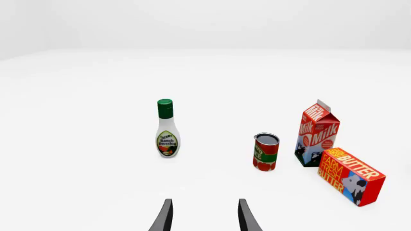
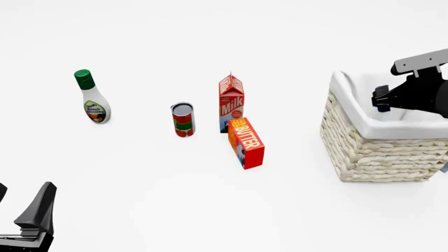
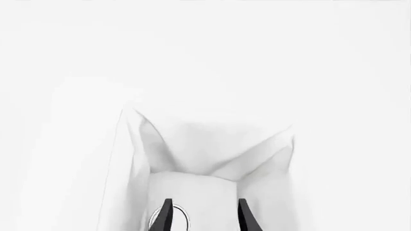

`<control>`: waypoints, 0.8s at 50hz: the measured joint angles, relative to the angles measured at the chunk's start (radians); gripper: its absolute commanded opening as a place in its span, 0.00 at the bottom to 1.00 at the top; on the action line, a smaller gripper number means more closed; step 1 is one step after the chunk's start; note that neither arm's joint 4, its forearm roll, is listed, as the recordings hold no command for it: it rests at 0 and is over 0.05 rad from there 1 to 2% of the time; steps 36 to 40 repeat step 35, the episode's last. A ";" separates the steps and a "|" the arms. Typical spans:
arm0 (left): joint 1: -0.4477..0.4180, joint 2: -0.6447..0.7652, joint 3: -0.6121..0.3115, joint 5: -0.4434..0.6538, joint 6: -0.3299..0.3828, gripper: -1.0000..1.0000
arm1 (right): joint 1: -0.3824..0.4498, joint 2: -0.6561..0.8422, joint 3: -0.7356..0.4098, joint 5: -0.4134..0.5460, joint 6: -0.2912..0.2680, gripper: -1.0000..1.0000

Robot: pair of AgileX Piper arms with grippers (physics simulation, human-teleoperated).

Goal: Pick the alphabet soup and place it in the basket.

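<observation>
two end effectors, both spread wide and holding nothing. the right end effector (image 3: 205, 216) hangs over the basket (image 2: 364, 152), pointing down into its white lining. just past its fingertips the alphabet soup (image 3: 180, 217) shows only as a pale round rim, apparently upright on the basket floor. the left end effector (image 1: 205, 219) sits well apart across the worktop (image 2: 175, 199). the placing looks done, so the right arm likely needs only to draw back along the can's axis.

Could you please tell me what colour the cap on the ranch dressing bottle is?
Green, on the white plastic ranch dressing bottle; clearest in the left wrist view.
</observation>
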 measured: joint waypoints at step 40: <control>0.000 0.000 0.000 0.000 0.000 1.00 | 0.036 -0.328 0.016 0.135 0.040 1.00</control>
